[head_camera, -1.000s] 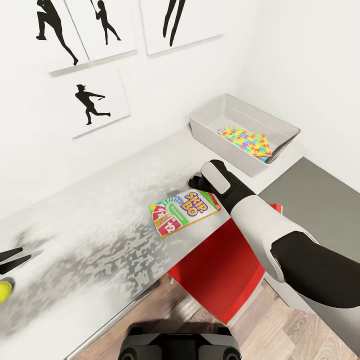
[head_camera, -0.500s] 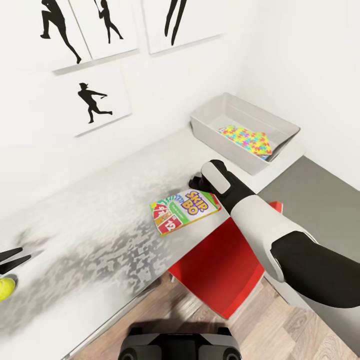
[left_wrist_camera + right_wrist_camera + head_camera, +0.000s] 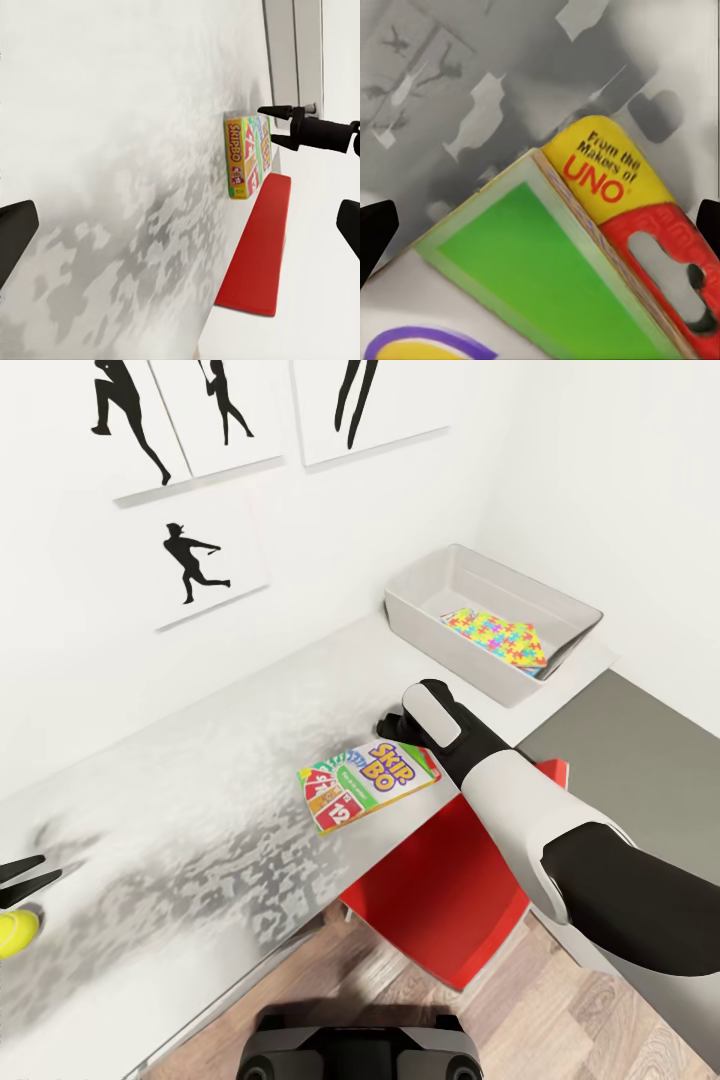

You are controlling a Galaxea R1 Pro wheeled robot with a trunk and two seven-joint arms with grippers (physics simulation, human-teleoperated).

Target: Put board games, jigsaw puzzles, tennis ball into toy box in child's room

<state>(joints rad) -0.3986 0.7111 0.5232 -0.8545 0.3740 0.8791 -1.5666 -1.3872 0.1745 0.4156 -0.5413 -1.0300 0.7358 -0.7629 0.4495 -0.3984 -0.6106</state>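
The right gripper holds the Skip-Bo game box (image 3: pixel 367 784); left gripper (image 3: pixel 20 878) released near the tennis ball (image 3: pixel 17 932).

Puzzles (image 3: pixel 495 638) in toy box (image 3: pixel 420 586) (table's (image 3: pixel 180 800) right)

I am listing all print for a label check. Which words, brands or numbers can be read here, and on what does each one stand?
"SKIP-BO": top of the game box, head view.
"12": red card picture on that top.
"SKIPBO": side edge of the box, left wrist view.
"From the Makers of UNO": yellow tab of the box, right wrist view.
Other small print on the box: too blurred to read.
Wall pictures: silhouettes, no text.
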